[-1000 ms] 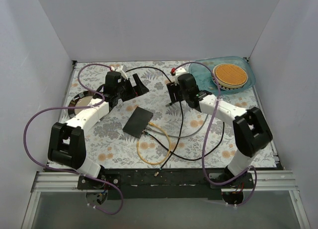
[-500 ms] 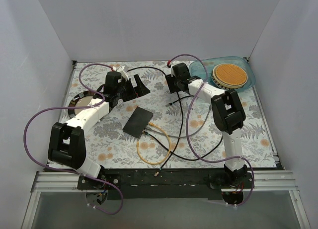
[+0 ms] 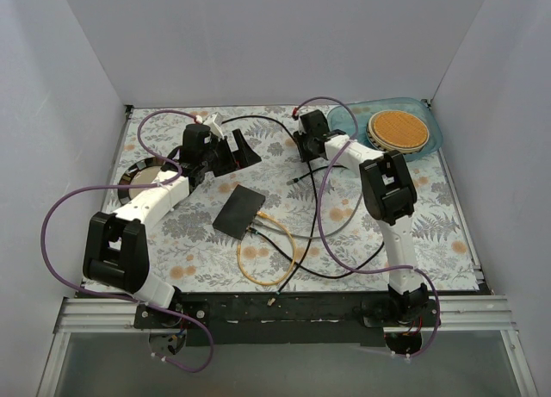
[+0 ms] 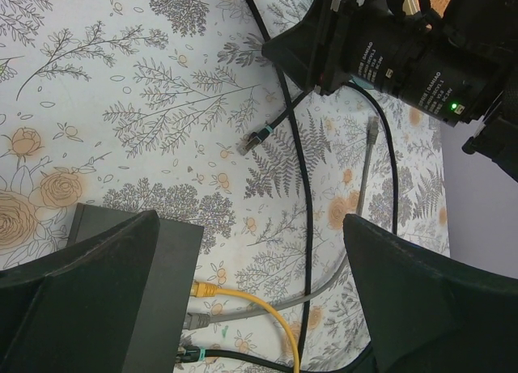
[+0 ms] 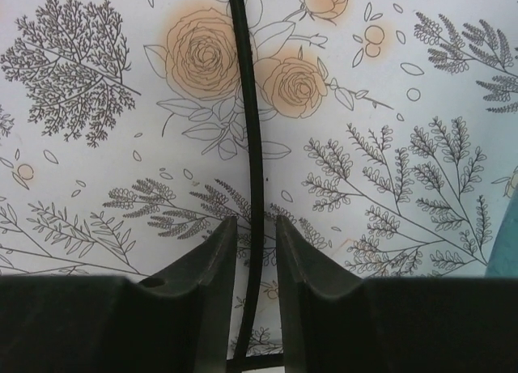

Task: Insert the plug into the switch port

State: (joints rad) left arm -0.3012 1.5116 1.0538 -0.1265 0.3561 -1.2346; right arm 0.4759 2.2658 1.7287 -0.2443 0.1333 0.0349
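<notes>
**Right arm reaches far and closes in on a cable**

The right arm has come down close to the table in the last second. It is now stretched toward the far side, just left of the blue plate (image 3: 430, 137). The right gripper (image 5: 255, 221) has been narrowing all the way. Its jaws now stand only slightly apart, straddling a black cable (image 5: 251, 106) that runs straight between them. A sliver of tablecloth shows on each side of the cable, so they are not pinching it yet. From the overhead view it is hard to say whether this is the plug's own lead.

The loose plug (image 4: 247, 143), with its green-banded boot, lies on the table (image 3: 430, 233) just near of that gripper, untouched.

The switch (image 3: 239, 210) sits mid-table, well apart from the plug. The switch port (image 3: 251, 226) edge faces near-right, and a yellow cable (image 3: 258, 272) and others are already seated there.

The left gripper (image 3: 237, 156) has not budged. It hangs at the far left of centre, jaws spread as wide as they go and holding nothing.

By the look of it, this is the pickup phase. The cable has to be grasped first, and the carry to the switch comes after that.
</notes>
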